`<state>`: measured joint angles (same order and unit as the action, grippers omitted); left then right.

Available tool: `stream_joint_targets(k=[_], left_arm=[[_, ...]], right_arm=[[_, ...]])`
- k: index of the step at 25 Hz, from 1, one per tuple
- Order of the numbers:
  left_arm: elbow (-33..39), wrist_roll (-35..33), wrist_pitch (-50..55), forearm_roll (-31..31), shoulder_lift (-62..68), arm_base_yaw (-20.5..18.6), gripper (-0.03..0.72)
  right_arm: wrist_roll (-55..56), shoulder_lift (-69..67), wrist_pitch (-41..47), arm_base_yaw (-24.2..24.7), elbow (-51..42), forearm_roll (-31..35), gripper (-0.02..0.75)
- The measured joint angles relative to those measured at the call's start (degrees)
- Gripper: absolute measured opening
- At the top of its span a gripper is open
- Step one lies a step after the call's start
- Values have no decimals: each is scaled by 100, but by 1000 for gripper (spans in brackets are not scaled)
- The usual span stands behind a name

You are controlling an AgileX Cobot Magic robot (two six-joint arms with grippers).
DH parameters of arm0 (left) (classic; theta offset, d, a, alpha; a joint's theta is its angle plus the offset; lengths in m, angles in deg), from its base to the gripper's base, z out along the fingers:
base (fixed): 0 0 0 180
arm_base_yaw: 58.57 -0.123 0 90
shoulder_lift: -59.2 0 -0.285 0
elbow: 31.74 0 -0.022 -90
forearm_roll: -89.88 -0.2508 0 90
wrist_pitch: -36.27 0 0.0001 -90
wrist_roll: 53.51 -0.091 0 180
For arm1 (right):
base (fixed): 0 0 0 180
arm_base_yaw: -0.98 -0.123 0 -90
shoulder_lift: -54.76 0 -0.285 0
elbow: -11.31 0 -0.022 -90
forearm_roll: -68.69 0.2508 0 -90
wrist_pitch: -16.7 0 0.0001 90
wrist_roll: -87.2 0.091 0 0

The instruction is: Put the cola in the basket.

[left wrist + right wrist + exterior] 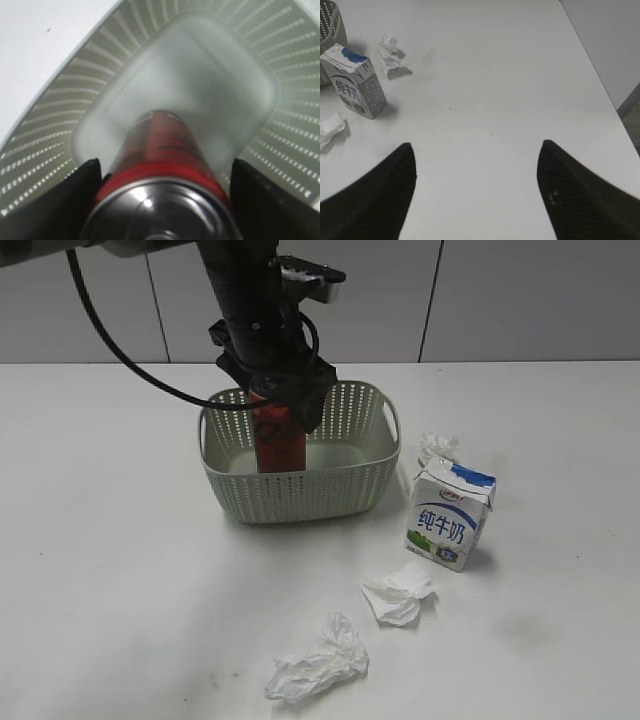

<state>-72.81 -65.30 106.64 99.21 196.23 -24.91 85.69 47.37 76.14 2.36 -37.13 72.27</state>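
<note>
Cola: tall slim red drink can with black lettering and a silver top (278, 435), upright inside the basket, its lower part below the rim; whether its base touches the floor I cannot tell.
Left gripper (276, 400): black fingers (65, 200) open around the can's upper part, no longer gripping it.
Basket: pale green rectangular plastic basket with perforated sides (300, 495), otherwise bare inside.
Progress: the can looks all but placed; I judge that lifting clear is what is left.
Milk carton: white-and-blue carton (450, 515), standing just beside the basket's right end.
Tissues: crumpled white paper (318, 662), several pieces in front of and beside the basket.
Right gripper (475, 192): well apart from the basket, fingers spread, holding nothing.
</note>
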Motion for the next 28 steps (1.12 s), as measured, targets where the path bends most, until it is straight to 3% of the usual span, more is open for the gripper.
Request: stream_joint_targets(k=[6, 11, 15, 19, 22, 28], left_arm=[[-7, 38, -30, 34, -308, -39, 652], [-7, 133, -31, 27, -961, -325, 642], [-7, 375, -37, -121, -1366, -794, 625], [65, 759, -50, -650, -1735, -1349, 607], [402, 902, -60, -933, -2034, -1812, 593], [1391, 955, -47, -852, -2754, -2746, 589]], right_arm=[[0, 0, 0, 0, 0, 0, 571], [8, 0, 0, 0, 0, 0, 571], [8, 0, 0, 0, 0, 0, 571], [1, 0, 0, 0, 0, 0, 571], [1, 0, 0, 0, 0, 0, 571], [1, 0, 0, 0, 0, 0, 571]])
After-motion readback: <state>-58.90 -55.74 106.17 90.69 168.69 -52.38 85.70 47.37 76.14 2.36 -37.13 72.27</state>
